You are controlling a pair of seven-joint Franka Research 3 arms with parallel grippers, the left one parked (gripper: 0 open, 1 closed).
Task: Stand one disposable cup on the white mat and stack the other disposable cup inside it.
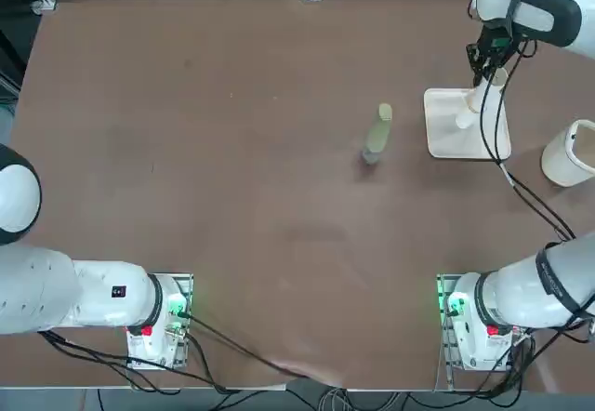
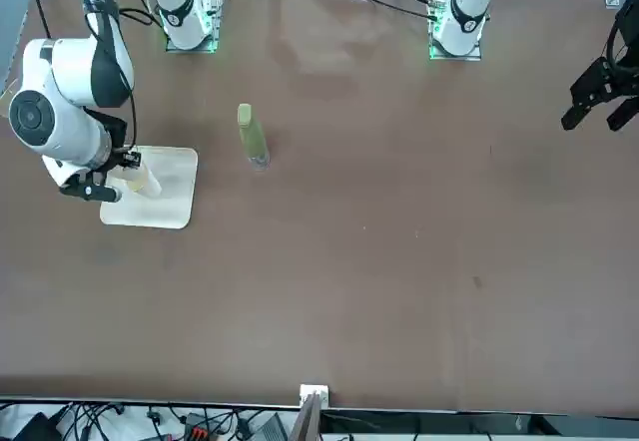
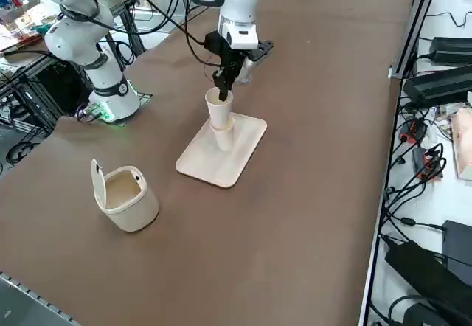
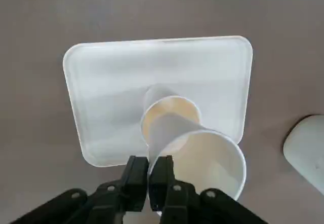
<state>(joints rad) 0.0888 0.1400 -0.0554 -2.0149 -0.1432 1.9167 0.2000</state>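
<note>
A flat, off-white square mat (image 4: 111, 82) with rounded corners and a low rim is seen lying on the smooth brown surface (image 1: 232, 197). One small white paper cup (image 4: 169, 113), round at the rim and narrower toward the bottom, is stood upright on the mat. A second white paper cup (image 4: 207, 158) just like it is set partly inside the first one and is tilted a little, so its rim sits higher.

The black right end effector (image 4: 150, 171) is held just above the cups, and its two thin fingers are pinched on the rim wall of the upper cup.

A tall pale green bottle (image 1: 378, 135) is stood on the surface, well apart from the mat. A big round white tub (image 3: 127, 195) with its lid flipped up is placed near the mat on the other side.
</note>
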